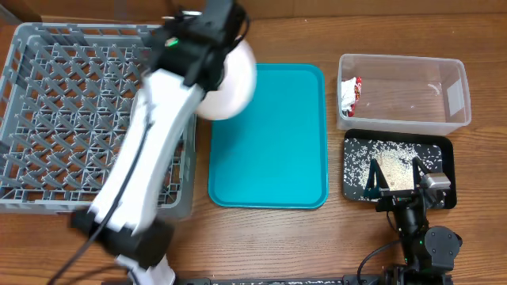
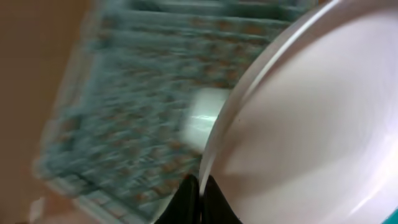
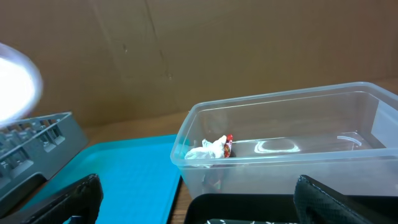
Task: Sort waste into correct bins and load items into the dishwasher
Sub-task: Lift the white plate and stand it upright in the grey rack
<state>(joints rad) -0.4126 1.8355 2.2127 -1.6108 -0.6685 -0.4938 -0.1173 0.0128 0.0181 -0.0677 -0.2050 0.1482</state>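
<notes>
While the left gripper clamped the large round white plate beside the grey lattice dish rack, the right gripper gaped wide, well apart from it.

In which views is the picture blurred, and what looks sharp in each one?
Overhead: the left arm is smeared by motion, the dish rack and teal tray are sharp. Left wrist: the rack is strongly blurred, the plate rim clearer. Right wrist: the clear tub and wrapper are sharp; the plate is a blurred white patch at left.
</notes>
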